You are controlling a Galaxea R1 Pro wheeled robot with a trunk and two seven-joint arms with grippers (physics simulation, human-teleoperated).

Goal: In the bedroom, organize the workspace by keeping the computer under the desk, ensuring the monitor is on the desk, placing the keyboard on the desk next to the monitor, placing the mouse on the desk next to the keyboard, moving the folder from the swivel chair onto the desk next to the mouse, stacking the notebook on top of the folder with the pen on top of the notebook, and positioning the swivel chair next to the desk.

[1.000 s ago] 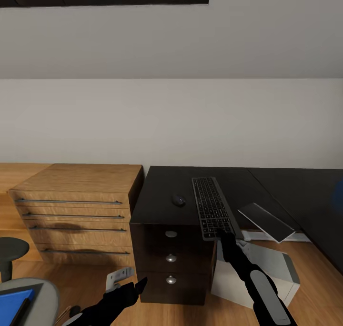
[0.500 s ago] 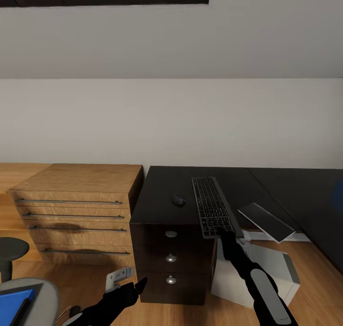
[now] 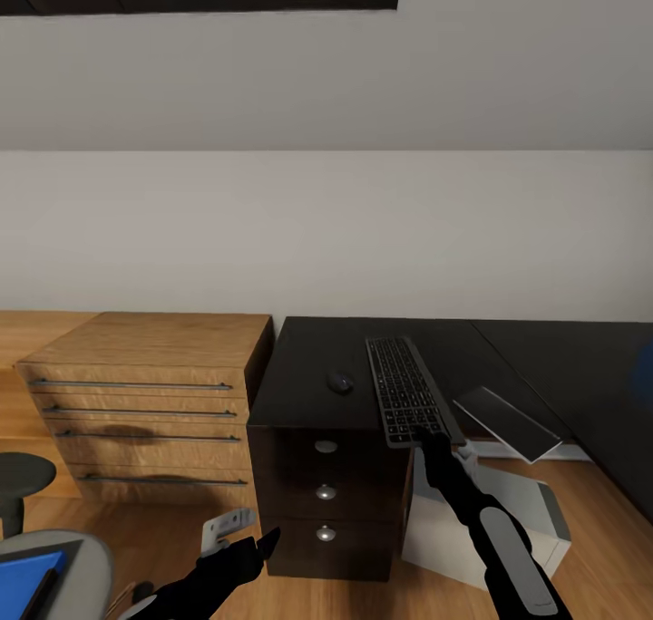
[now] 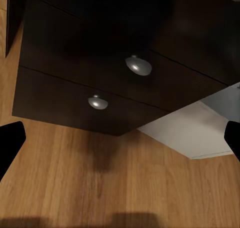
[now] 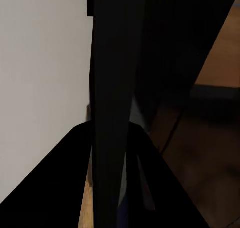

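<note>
A dark worktop [image 3: 308,393] with 3 knobbed drawers is seen beside a wooden dresser [image 3: 145,402]. The white computer [image 3: 508,520] stands on the floor under the worktop. The keyboard [image 3: 404,389], overhanging the worktop's front edge, is clamped at its near end by the right pincer [image 3: 428,438]. The mouse [image 3: 340,382] lies just beside it. The left pincer [image 3: 263,543] is held spread apart above the floor.

A blue folder [image 3: 25,580] on the grey swivel chair seat [image 3: 68,557] is cut off at the frame's corner; the right claw [image 3: 426,439] hides the flat dark keyboard's [image 3: 404,389] near edge.
</note>
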